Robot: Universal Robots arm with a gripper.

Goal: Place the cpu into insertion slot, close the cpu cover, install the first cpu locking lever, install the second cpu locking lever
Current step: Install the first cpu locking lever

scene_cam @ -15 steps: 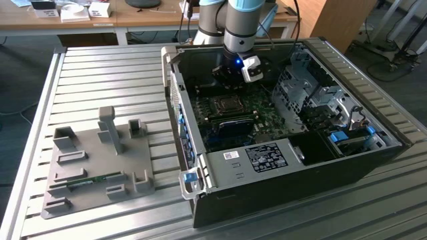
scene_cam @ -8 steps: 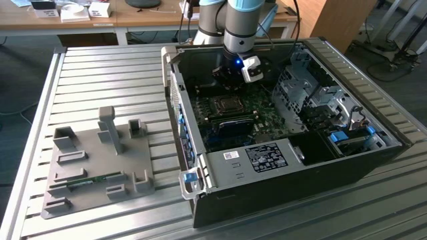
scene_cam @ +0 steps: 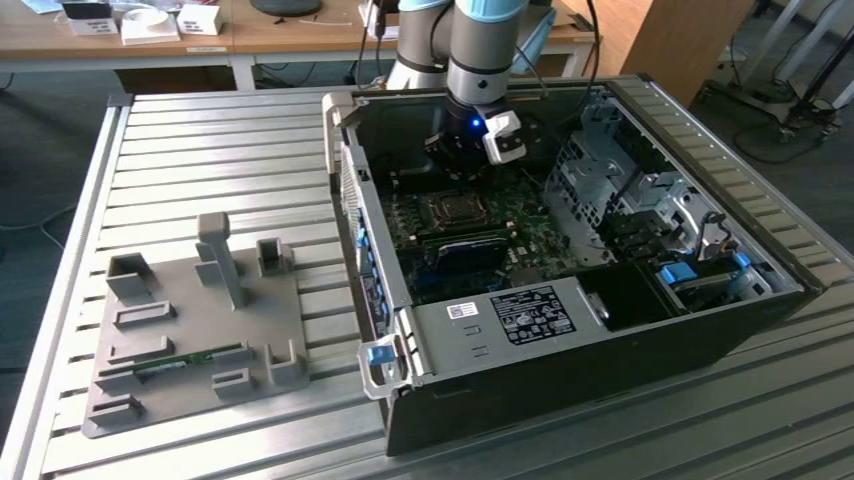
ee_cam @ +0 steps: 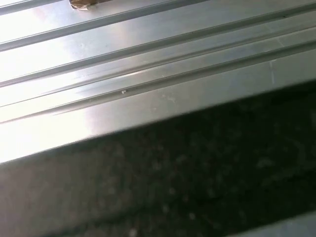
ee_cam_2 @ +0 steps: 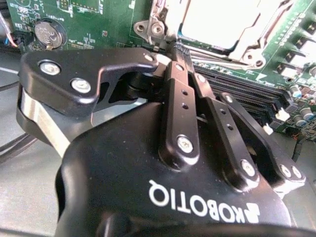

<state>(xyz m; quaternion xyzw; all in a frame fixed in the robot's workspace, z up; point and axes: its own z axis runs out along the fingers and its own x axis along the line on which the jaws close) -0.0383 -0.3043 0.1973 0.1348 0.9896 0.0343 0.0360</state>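
The cpu [ee_cam_2: 222, 22] shows its pale silver top in the second wrist view, lying in the insertion slot [scene_cam: 454, 208] on the green motherboard [ee_cam_2: 89, 19]. The silvery cpu cover [ee_cam_2: 245, 53] frames the chip's edges and appears to lie flat. My gripper [ee_cam_2: 174, 48] is shut, its black fingers pressed together with nothing visible between them. The tips sit close to the socket's corner hinge [ee_cam_2: 154, 28]. In the exterior view the gripper [scene_cam: 466, 165] hangs inside the open computer case [scene_cam: 747, 330], just behind the socket.
Black memory slots [ee_cam_2: 247, 89] run beside the socket, and a coin battery [ee_cam_2: 48, 33] sits on the board. A drive cage [scene_cam: 627, 190] and a white-labelled grey box [scene_cam: 527, 315] fill the case. A grey fixture plate [scene_cam: 187, 330] rests on the ribbed metal table [ee_cam: 148, 54].
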